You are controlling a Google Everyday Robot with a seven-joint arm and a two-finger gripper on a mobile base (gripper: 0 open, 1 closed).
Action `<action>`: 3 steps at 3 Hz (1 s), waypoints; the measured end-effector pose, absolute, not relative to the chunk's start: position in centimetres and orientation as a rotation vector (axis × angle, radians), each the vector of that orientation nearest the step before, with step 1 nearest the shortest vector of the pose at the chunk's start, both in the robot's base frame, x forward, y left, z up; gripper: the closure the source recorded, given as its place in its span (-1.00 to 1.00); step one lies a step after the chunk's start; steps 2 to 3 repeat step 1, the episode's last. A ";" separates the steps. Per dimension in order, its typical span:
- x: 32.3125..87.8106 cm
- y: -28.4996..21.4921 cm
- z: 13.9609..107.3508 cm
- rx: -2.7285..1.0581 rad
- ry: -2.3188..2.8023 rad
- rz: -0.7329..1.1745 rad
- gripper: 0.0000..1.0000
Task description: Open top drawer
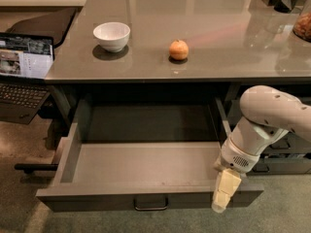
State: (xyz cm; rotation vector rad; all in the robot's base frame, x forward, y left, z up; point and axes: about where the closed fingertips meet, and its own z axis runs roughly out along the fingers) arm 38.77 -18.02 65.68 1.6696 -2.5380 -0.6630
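The top drawer [97, 198] is a wide, shallow dark grey drawer under the counter, pulled far out, with its plain grey inside showing. Its flat front carries a small dark bail handle [151, 205] at centre. My gripper [225, 191] hangs from the white arm at the drawer's right front corner, its pale fingers pointing down over the front edge. It is well to the right of the handle.
On the grey countertop [218, 47] stand a white bowl [112, 36] and an orange fruit [179, 49]. A laptop [22, 67] sits on a low surface at left. Further grey drawers [286, 154] lie behind my arm at right.
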 end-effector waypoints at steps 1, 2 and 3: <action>38.8 -18.0 65.7 1.670 -2.538 -0.663 -1.00; 38.8 -18.0 65.7 1.670 -2.538 -0.663 -1.00; 38.8 -18.0 65.7 1.670 -2.538 -0.663 -1.00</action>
